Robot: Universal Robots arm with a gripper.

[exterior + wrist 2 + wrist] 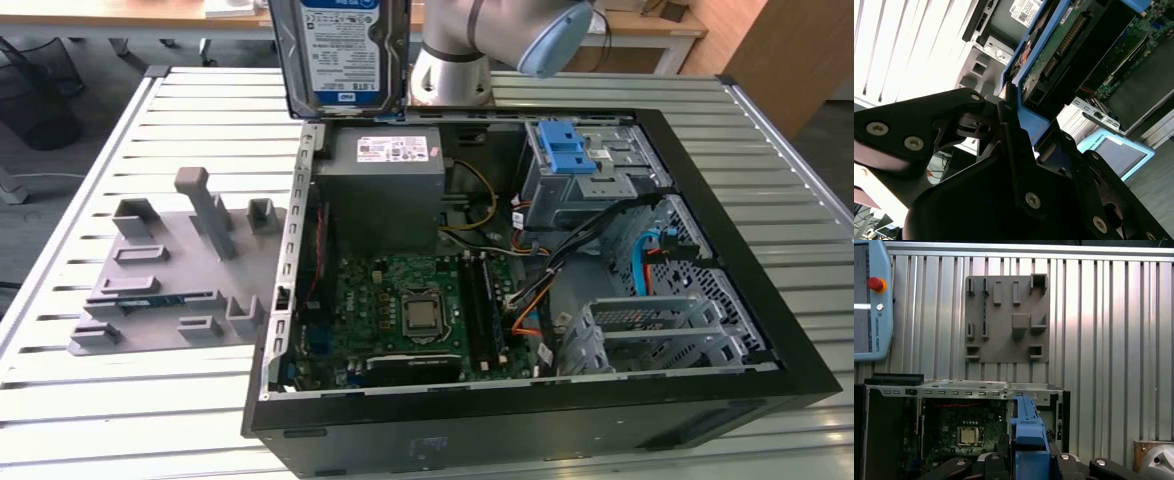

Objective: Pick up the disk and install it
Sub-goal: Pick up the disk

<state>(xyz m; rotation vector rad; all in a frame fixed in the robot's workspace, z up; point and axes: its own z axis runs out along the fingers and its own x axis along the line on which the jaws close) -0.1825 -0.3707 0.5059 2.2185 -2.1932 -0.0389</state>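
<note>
So the pick-up half looks done to us. The claw [1026, 127] is clamped on the blue bracket of the disk [340, 50], one black finger on each side of it. The disk hangs in the air, label facing the exterior camera, up at 11 o'clock in the exterior view, just above the far rim of the open case [534, 412]. In the second wrist view we see its green circuit-board side. Nothing is seated yet, so we'd call this the carry-over-to-the-bay stage.

Our guess is it belongs in the empty grey drive cage [594, 180], at 4 o'clock inside the case. Getting it in would call for squaring the bracket to that slot and keeping clear of the loose cables [534, 270] just beside it, plus the power-supply box [387, 165] sitting at 11 o'clock.

The case lies on its side on a slatted metal table [134, 415]. A grey fixture plate [174, 275] with slots and posts sits at 9 o'clock of the case. The arm [481, 40] rises at 12 o'clock behind it. A teach pendant [869, 300] lies on the slats in the first wrist view. Beyond the table there's a wooden desk [654, 25] and a wooden panel [787, 55].
</note>
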